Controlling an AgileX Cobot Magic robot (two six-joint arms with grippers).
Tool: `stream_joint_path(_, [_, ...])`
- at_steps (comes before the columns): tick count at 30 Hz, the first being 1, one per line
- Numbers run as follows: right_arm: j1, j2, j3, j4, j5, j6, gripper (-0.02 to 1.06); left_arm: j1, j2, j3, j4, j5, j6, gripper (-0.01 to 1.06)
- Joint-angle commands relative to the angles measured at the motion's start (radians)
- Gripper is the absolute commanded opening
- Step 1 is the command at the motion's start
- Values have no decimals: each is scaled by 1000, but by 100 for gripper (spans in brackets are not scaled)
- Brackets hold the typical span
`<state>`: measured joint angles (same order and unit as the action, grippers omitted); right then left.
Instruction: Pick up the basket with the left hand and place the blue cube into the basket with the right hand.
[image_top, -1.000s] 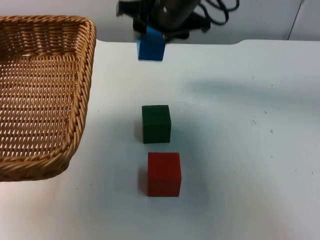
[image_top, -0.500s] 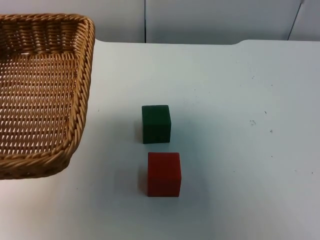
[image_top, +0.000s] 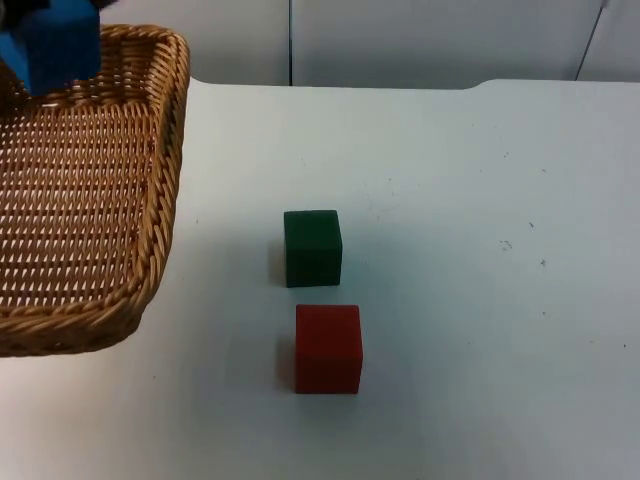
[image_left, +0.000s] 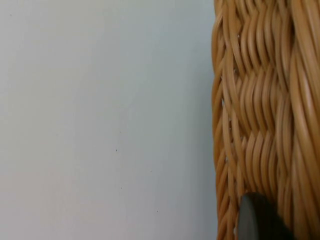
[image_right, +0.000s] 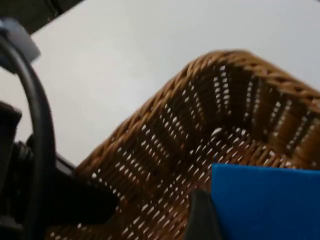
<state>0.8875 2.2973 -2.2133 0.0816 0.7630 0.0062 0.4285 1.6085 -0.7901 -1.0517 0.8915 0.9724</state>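
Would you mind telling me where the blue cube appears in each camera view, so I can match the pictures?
Top view: the blue cube is at the upper left corner, over the basket.
Left wrist view: the cube is not in it; the basket's woven wall is beside the table.
Right wrist view: the cube is above the basket's inside.
Shared landmark: the basket.

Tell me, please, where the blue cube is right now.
In the top view the blue cube is at the far left, above the wicker basket, held in the right gripper.

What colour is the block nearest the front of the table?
Red. The red cube shows best in the top view, just in front of the green cube.
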Motion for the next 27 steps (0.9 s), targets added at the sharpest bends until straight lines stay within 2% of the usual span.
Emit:
stream_joint_path(1, [11, 11, 0, 2, 8, -14, 0, -6, -3, -3, -35, 19, 4, 0])
stream_joint_path(5, [16, 51, 0, 2, 43, -14, 0, -6, -3, -3, -37, 25, 11, 0])
stream_joint_path(16, [16, 83, 0, 2, 54, -14, 2, -6, -3, -3, -48, 33, 16, 0])
stream_joint_path(19, [16, 92, 0, 2, 55, -14, 16, -6, -3, -3, -52, 33, 20, 0])
stream_joint_path(20, [16, 92, 0, 2, 55, -14, 16, -6, -3, -3, -52, 33, 20, 0])
stream_joint_path(24, [16, 94, 0, 2, 55, -16, 49, -6, -3, -3, -57, 29, 22, 0])
stream_joint_path(25, [16, 94, 0, 2, 55, -16, 49, -6, -3, -3, -57, 29, 22, 0])
stream_joint_path(26, [16, 93, 0, 2, 55, -22, 60, -6, -3, -3, -57, 23, 22, 0])
stream_joint_path(27, [16, 92, 0, 2, 59, -34, 65, -6, -3, -3, -59, 18, 22, 0])
